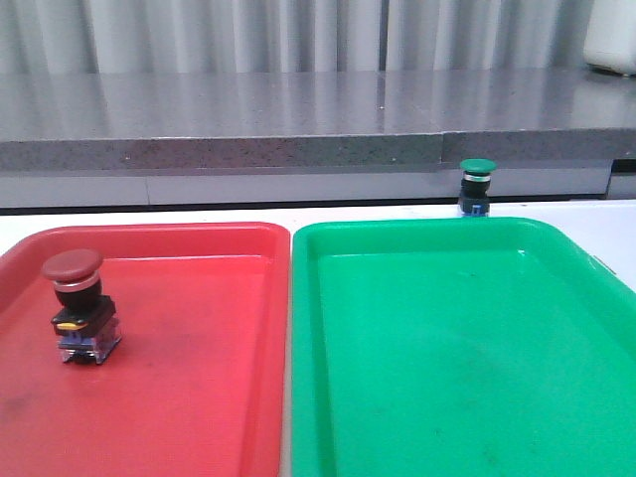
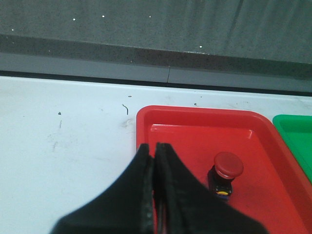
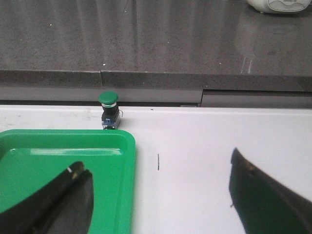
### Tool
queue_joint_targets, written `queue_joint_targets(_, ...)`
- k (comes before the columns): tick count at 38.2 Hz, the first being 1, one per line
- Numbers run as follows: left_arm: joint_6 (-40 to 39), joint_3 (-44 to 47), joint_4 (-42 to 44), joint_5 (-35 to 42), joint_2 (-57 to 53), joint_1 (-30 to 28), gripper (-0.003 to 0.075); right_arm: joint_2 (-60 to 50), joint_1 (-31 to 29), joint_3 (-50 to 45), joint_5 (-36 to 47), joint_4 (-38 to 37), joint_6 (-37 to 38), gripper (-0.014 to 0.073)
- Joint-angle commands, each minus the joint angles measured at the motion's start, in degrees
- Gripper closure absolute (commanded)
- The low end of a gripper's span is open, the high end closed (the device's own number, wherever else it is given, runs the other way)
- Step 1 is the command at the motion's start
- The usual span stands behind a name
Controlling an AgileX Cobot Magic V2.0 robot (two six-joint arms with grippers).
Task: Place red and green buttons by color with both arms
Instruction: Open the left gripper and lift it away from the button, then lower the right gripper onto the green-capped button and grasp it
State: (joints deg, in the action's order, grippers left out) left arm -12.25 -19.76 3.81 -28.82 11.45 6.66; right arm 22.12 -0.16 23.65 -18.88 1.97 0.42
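Observation:
The red button (image 1: 78, 304) stands upright inside the red tray (image 1: 199, 397), near its left side; it also shows in the left wrist view (image 2: 226, 171). The green button (image 1: 477, 187) stands on the white table just behind the green tray (image 1: 447, 378); it also shows in the right wrist view (image 3: 108, 109). My left gripper (image 2: 155, 148) is shut and empty, above the red tray's near left corner. My right gripper (image 3: 156, 168) is open and empty, over the green tray's right edge (image 3: 127, 165). Neither arm shows in the front view.
A grey stone ledge (image 1: 298, 109) runs along the back of the white table (image 2: 63, 146). A white object (image 1: 611, 40) sits on the ledge at far right. The two trays lie side by side, nearly touching.

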Motion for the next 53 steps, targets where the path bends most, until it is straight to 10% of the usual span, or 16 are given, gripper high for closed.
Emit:
queue_joint_targets(1,-0.59,-1.53,-0.31,4.73,-0.15,0.00,0.0740,0.71,-0.29,1.95,4.66,0.01,-0.42,0.0004)
queue_joint_targets(26,-0.59,-1.53,-0.31,4.97,-0.15,0.00,0.0740,2.47,-0.29,2.03,11.19,0.08,-0.42,0.0004)
queue_joint_targets(53,-0.59,-1.53,-0.31,4.97,-0.15,0.00,0.0740,56.32,8.81,31.94,10.84,0.08,-0.42,0.0004)
